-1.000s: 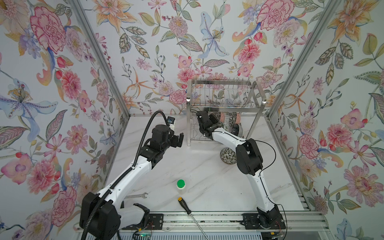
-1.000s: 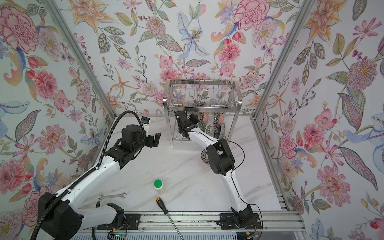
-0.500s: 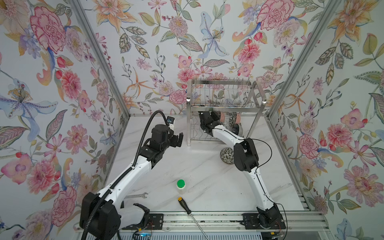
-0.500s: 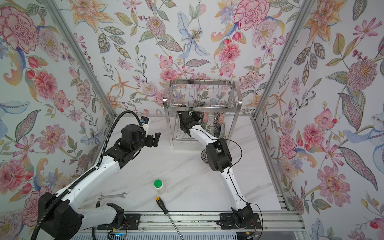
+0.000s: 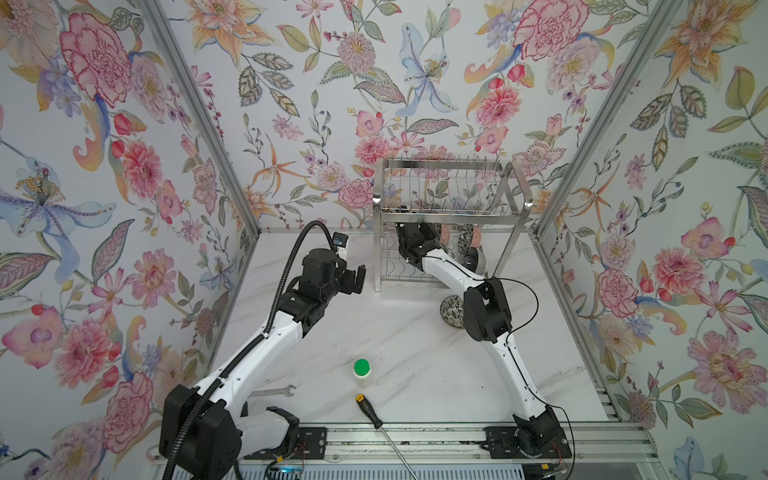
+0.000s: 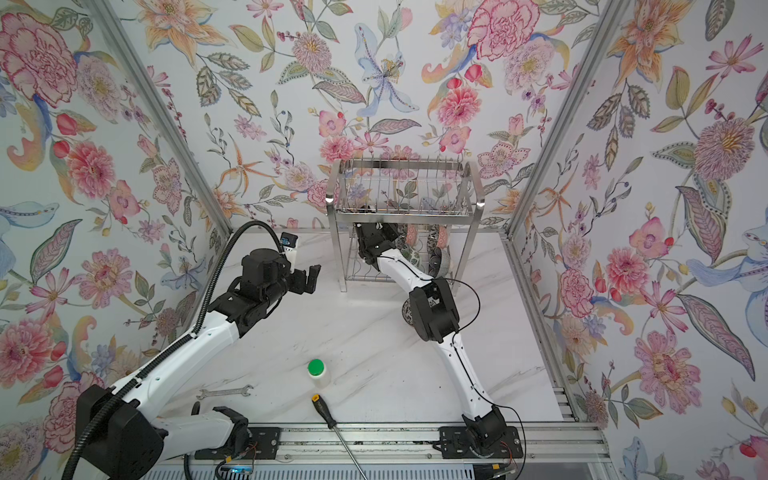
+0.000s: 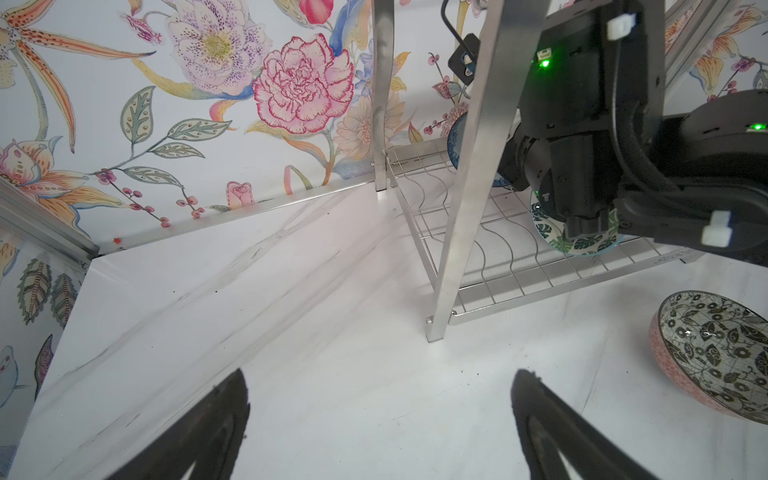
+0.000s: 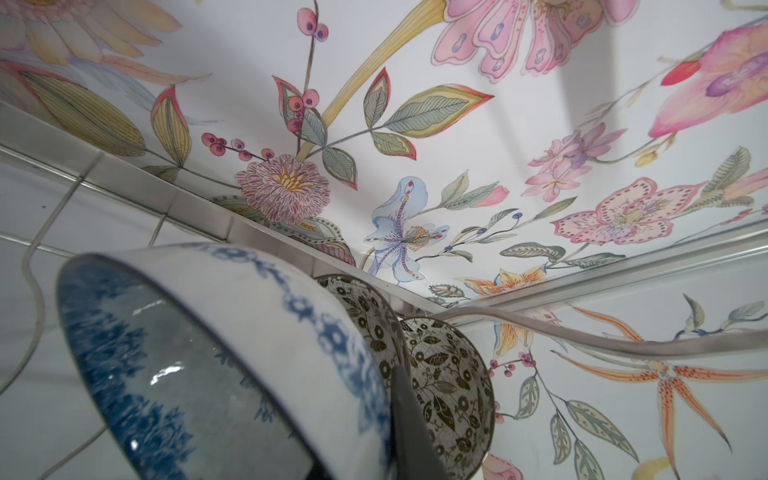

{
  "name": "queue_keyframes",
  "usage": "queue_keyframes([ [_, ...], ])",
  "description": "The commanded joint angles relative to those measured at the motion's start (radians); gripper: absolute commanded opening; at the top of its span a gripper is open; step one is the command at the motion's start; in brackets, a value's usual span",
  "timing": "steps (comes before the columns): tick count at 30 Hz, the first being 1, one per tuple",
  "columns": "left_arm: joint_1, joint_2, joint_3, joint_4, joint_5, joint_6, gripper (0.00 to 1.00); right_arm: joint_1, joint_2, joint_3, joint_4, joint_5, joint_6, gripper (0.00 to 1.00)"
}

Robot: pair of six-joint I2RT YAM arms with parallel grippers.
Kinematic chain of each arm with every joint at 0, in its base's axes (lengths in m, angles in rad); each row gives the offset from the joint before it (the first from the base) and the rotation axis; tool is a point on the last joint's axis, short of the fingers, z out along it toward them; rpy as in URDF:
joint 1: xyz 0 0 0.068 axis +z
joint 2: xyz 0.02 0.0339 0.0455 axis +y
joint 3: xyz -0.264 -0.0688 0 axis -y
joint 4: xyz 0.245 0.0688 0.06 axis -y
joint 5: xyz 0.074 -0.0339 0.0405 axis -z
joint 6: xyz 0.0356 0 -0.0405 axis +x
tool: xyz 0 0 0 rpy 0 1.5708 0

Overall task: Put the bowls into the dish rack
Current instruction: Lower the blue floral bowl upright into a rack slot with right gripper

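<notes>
Blue floral bowl (image 8: pixel 249 332) pinched by right end effector (image 8: pixel 386 440); left end effector (image 7: pixel 380 378) spread wide, empty.

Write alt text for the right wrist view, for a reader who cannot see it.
A white bowl with blue flowers fills the foreground, tilted on edge, its rim pinched by the right claw. Behind it two black-and-white patterned bowls stand on edge, against flowered wallpaper.

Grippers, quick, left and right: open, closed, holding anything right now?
Left gripper: open, holding nothing.
Right gripper: closed on the rim of the blue floral bowl, inside the lower tier of the dish rack.
</notes>
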Motion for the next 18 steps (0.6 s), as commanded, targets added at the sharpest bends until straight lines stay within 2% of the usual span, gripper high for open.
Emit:
queue_keyframes([
  [1,0.014,-0.030,-0.020,0.000,0.003,-0.005,0.99,0.002,0.013,0.045,0.030,0.013,0.090,0.00],
  [14,0.014,-0.036,-0.027,0.001,0.003,-0.007,0.99,0.004,0.049,0.050,0.086,0.013,0.140,0.00],
  [18,0.016,-0.038,-0.029,0.000,0.004,-0.005,0.99,-0.006,0.059,0.041,0.086,-0.026,0.201,0.00],
])
